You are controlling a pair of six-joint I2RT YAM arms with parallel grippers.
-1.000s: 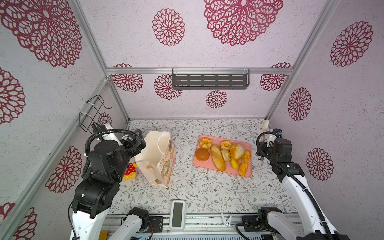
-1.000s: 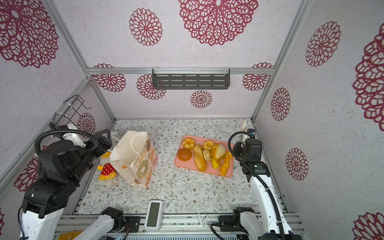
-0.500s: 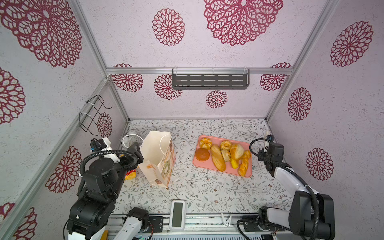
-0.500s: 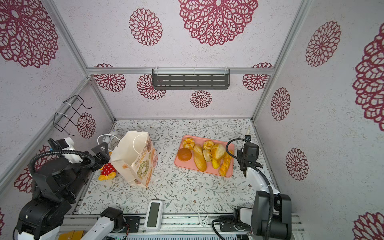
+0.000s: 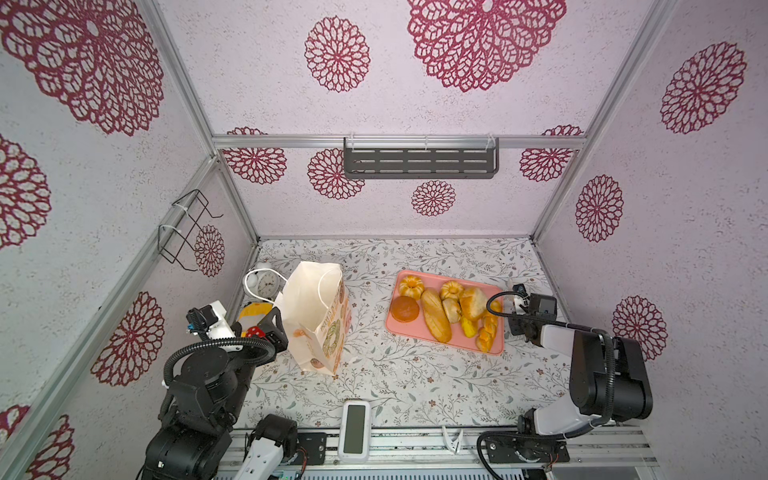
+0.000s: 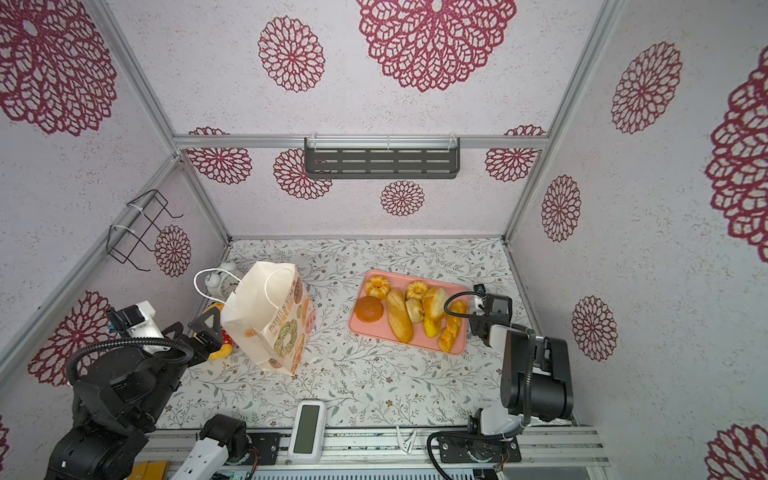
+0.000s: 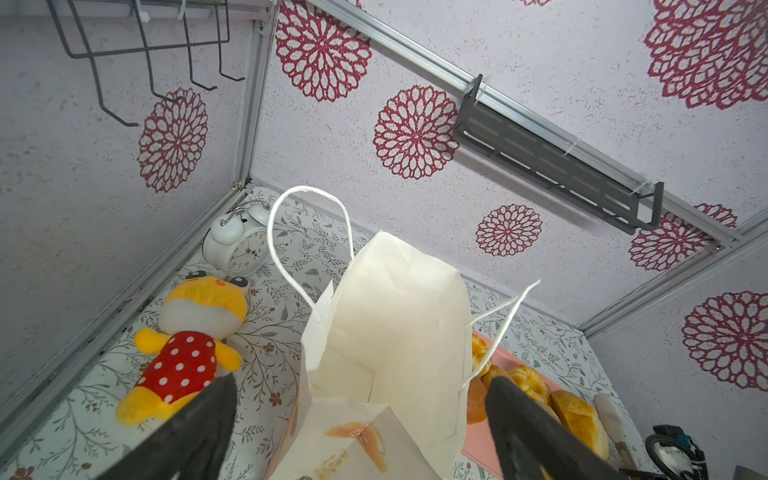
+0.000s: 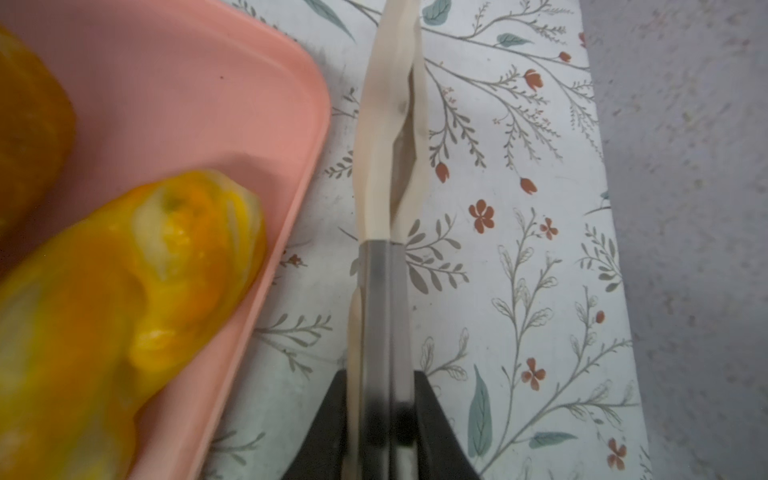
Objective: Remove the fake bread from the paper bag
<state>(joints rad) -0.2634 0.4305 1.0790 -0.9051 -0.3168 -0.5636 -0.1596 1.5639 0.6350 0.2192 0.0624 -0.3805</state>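
The paper bag (image 5: 320, 316) (image 6: 270, 316) stands open on the left of the table. In the left wrist view the part of its inside (image 7: 395, 332) that shows holds no bread. Several pieces of fake bread (image 5: 436, 316) (image 6: 399, 316) lie on a pink tray (image 5: 457, 345). My left gripper (image 5: 266, 328) (image 7: 361, 384) is open just left of the bag, holding nothing. My right gripper (image 5: 517, 301) (image 8: 380, 386) is low beside the tray's right edge, shut on a pair of tongs (image 8: 390, 145) with a steel handle and cream tips. A yellow twisted roll (image 8: 124, 291) lies close by on the tray (image 8: 187, 104).
A yellow plush toy (image 7: 187, 357) with a red spotted part and a white alarm clock (image 7: 243, 245) lie to the left of the bag, the clock farther back. A white device (image 5: 354, 424) and a clip (image 5: 452, 438) sit at the front edge. Walls close in on three sides.
The right arm has folded down, bringing the tongs low to the table beside the tray. The left arm has sunk and drawn back a little from the bag.
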